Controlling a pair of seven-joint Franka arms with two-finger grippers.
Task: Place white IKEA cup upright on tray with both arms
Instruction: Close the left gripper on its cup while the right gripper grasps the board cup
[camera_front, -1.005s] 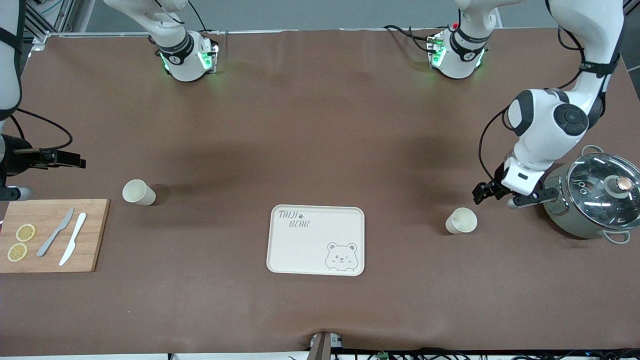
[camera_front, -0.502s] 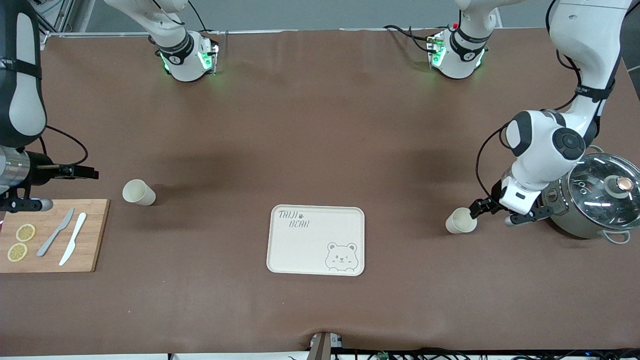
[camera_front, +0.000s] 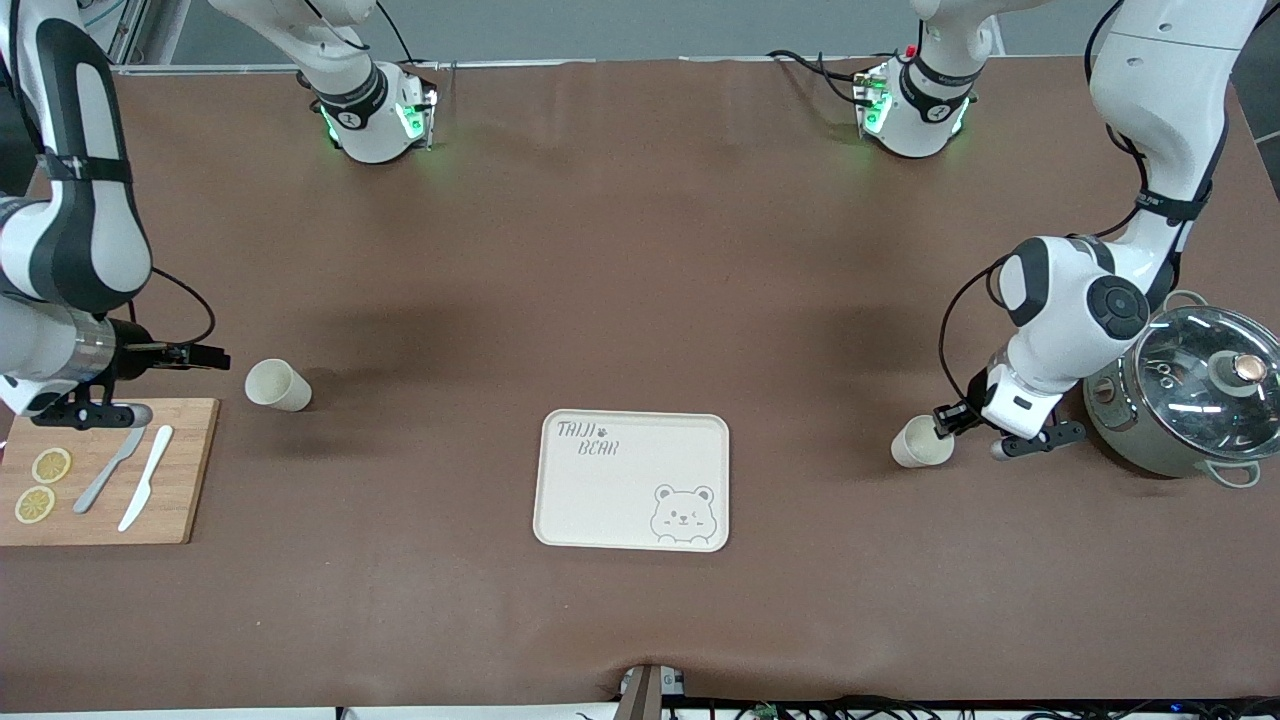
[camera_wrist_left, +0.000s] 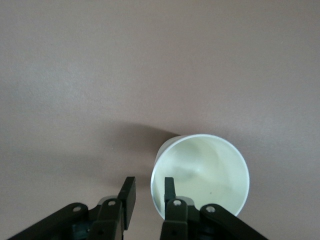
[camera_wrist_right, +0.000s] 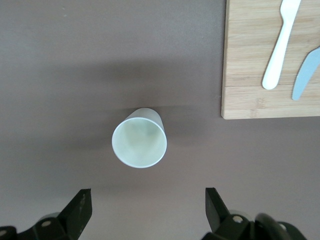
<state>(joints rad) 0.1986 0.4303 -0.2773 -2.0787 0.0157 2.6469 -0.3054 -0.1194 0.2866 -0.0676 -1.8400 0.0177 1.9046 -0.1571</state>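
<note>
Two white cups stand upright on the brown table. One cup (camera_front: 921, 443) is toward the left arm's end; in the left wrist view this cup (camera_wrist_left: 205, 170) is in the lower frame, right of centre. My left gripper (camera_front: 943, 424) (camera_wrist_left: 148, 194) is open and straddles its rim, one finger inside and one outside. The other cup (camera_front: 277, 384) (camera_wrist_right: 139, 145) is toward the right arm's end. My right gripper (camera_front: 212, 355) (camera_wrist_right: 148, 207) is wide open and empty, over the table beside that cup. The cream tray (camera_front: 590, 500) with the bear drawing lies between the cups, nearer the front camera.
A grey pot with a glass lid (camera_front: 1195, 398) stands close beside the left arm's wrist. A wooden cutting board (camera_front: 180, 470) (camera_wrist_right: 250, 60) holds two knives and two lemon slices, near the right gripper.
My left gripper has come down from beside the pot to the rim of its cup. My right gripper has moved toward the other cup.
</note>
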